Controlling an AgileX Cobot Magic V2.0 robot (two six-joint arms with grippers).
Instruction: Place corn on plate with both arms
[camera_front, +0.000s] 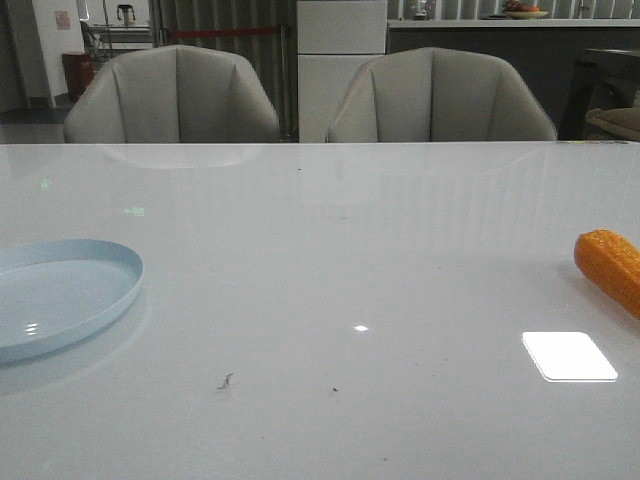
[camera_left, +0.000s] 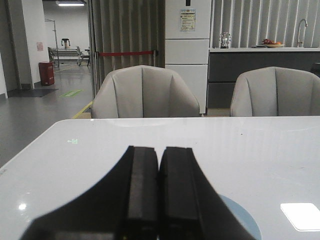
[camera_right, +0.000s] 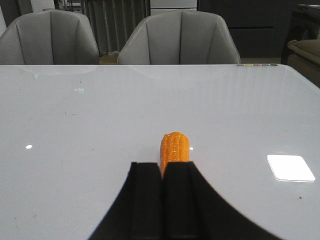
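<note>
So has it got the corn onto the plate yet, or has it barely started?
Barely started. Nothing looks done: the corn lies on the table at the far right, and the plate at the far left holds nothing. Neither gripper holds anything; the left gripper and right gripper are both closed. Grasping, carrying and placing all remain.

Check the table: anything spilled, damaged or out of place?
Nothing stands out. The corn lies intact on the table's right side, the plate sits empty and flat at the left. Only a few small dark specks mark the tabletop near the front.
</note>
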